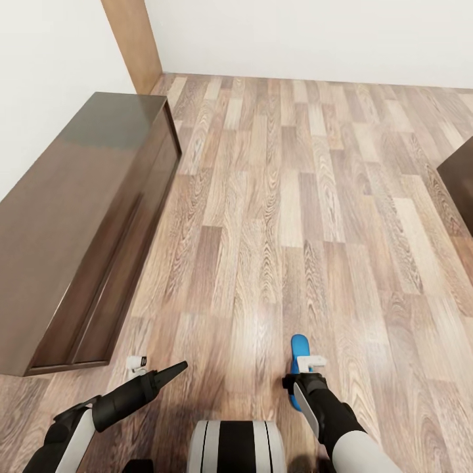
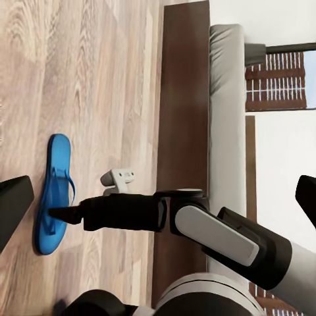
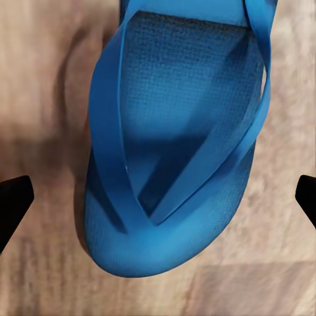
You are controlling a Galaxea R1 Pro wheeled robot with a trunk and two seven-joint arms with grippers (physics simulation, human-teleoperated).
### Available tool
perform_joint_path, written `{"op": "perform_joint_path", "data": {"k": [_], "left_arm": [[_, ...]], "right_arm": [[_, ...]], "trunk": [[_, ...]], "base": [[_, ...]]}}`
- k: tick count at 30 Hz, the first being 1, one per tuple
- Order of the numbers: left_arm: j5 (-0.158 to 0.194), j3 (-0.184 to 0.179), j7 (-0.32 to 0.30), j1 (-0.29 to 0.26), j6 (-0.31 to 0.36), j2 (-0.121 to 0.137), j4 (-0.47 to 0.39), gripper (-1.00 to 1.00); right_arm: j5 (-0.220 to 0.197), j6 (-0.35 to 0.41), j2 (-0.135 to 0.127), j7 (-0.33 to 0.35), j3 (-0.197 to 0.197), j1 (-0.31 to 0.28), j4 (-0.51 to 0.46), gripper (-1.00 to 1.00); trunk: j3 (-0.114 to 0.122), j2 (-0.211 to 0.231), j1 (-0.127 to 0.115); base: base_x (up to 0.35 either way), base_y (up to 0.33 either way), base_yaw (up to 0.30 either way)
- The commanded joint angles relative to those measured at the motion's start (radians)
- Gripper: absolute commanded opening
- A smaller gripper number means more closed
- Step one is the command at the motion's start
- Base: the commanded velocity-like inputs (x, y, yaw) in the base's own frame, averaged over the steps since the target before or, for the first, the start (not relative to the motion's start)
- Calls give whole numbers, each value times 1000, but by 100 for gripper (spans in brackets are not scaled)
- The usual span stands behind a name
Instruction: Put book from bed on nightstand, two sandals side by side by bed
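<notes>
The right arm reaches forward and down from the white forearm to a black wrist, its pincer (image 1: pixel 293 387) pointing at the floor with the two dark fingertips (image 3: pixel 13 204) spread wide apart, nothing clamped between them. The left arm bends across the body's front, black forearm angled up and inward, ending in the left pincer (image 1: pixel 176 370), whose fingers look drawn together into one tapered point in the head view, while its wrist view shows dark fingertips (image 2: pixel 13 207) set well apart.

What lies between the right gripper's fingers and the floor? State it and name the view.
A blue sandal lies flat on the wood floor, directly under the open right gripper, per the right wrist view.
</notes>
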Motion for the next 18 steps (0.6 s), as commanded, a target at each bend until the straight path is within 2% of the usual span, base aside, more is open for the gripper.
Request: {"op": "perform_joint_path", "data": {"k": [1,11,18], "left_arm": [[4,0,-1,0,9,0,0,100],[4,0,-1,0,8,0,0,100],[4,-1,-1,0,8,0,0,100]], "right_arm": [[0,7,0,-5,4,0,-1,100],[0,6,0,-5,4,0,-1,100],[0,6,0,-5,4,0,-1,100]], "trunk": [[-5,0,0],[-5,0,0],[-5,0,0]], "base": [[0,0,0],[7,0,0],[150,0,0]]}}
